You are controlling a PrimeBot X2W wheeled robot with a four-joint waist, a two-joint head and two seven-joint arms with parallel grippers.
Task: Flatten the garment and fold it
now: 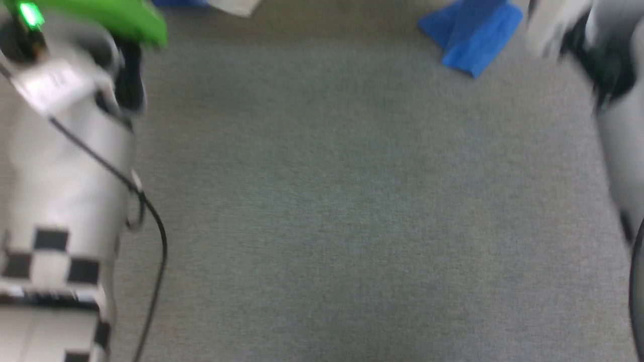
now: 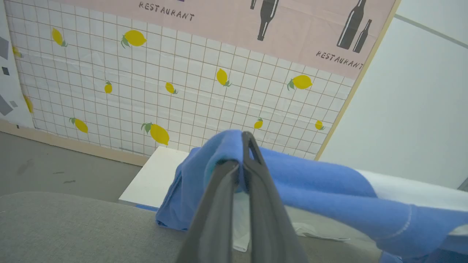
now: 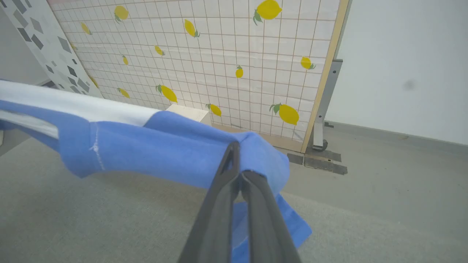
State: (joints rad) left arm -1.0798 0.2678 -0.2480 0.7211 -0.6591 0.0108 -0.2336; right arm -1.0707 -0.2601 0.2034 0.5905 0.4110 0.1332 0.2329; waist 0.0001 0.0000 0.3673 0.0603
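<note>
Presently holding the garment (image 2: 310,182) off the grey surface (image 1: 322,201), strung as a band between its two sleeves: blue at each end, white across the middle. Runs side to side, long axis from one pincer to the other, sagging a little toward the surface. From the right wrist, seen as blue sleeve cloth leading off to the left into white (image 3: 146,146), with a loose blue flap hanging below the pinch. Left gripper (image 2: 242,153) clamped tight on the bunched upper part of one sleeve, jaws pressed together with cloth between. Right gripper (image 3: 239,164) likewise closed on the other sleeve's upper part. Neither arm nearer, by the look of it: each at its own end. Judged next: lower both ends together, line level, to lay the body flat on the grey surface. Beyond, a lemon-patterned panel (image 2: 182,91) and a white box (image 2: 153,179) at its foot. Head view blurred, with a blue part of the garment at its top right.
</note>
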